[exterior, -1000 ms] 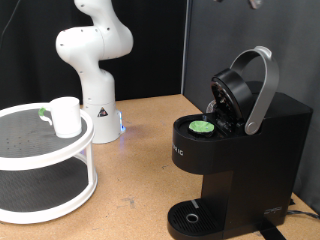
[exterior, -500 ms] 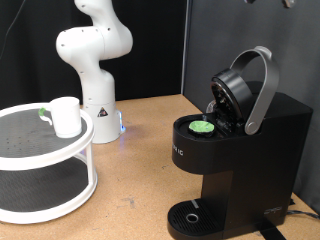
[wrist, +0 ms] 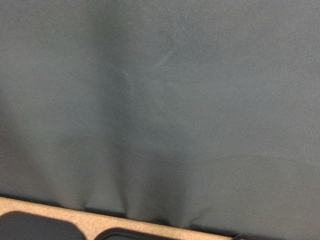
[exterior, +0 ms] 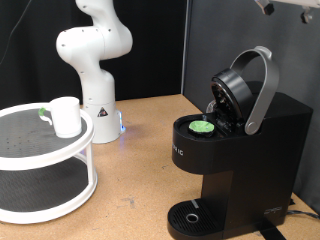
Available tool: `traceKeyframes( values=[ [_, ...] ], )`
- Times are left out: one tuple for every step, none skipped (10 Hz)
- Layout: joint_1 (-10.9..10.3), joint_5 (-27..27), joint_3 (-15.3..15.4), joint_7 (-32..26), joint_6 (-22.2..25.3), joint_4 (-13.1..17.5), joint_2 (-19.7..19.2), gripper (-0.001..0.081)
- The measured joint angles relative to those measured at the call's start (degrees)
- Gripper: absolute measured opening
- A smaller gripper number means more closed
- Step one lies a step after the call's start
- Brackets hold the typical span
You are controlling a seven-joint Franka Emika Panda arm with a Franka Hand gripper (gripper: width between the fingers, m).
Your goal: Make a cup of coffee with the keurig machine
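The keurig machine (exterior: pixel 235 150) stands at the exterior view's right with its grey arched lid handle (exterior: pixel 262 85) raised and the head open. A small dark pod with a green top (exterior: pixel 203 127) sits in the pod holder. The white cup (exterior: pixel 66 116) stands on the top tier of the white round rack (exterior: pixel 40 160) at the exterior view's left. Only a small part of the gripper (exterior: pixel 290 6) shows at the exterior view's top right corner, high above the machine. The wrist view shows only a dark curtain (wrist: pixel 160 100), a strip of table and two dark rounded shapes at the bottom edge.
The arm's white base (exterior: pixel 95 60) stands at the back, between rack and machine. A black curtain hangs behind the wooden table (exterior: pixel 140 170). The machine's round drip tray (exterior: pixel 188 217) sits at the front bottom.
The piece of the gripper at the top edge has moved further right and slightly lower. The machine, pod, cup and rack have not moved.
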State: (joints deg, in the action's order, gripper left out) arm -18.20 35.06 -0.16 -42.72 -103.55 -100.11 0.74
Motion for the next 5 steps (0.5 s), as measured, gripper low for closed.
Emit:
traceKeyframes(
  values=[
    [-0.1, 0.0, 0.6, 0.0, -1.3, 0.0, -0.7, 0.0803],
    [-0.2, 0.0, 1.0, 0.0, -2.2, 0.0, -1.3, 0.0781],
    [-0.3, 0.0, 1.2, 0.0, -2.6, 0.0, -1.6, 0.0781],
    [-0.3, 0.0, 1.3, -0.2, -2.8, 0.0, -1.8, 0.0610],
    [-0.3, 0.0, 1.3, -0.6, -2.8, 0.0, -1.8, 0.0610]
  ],
)
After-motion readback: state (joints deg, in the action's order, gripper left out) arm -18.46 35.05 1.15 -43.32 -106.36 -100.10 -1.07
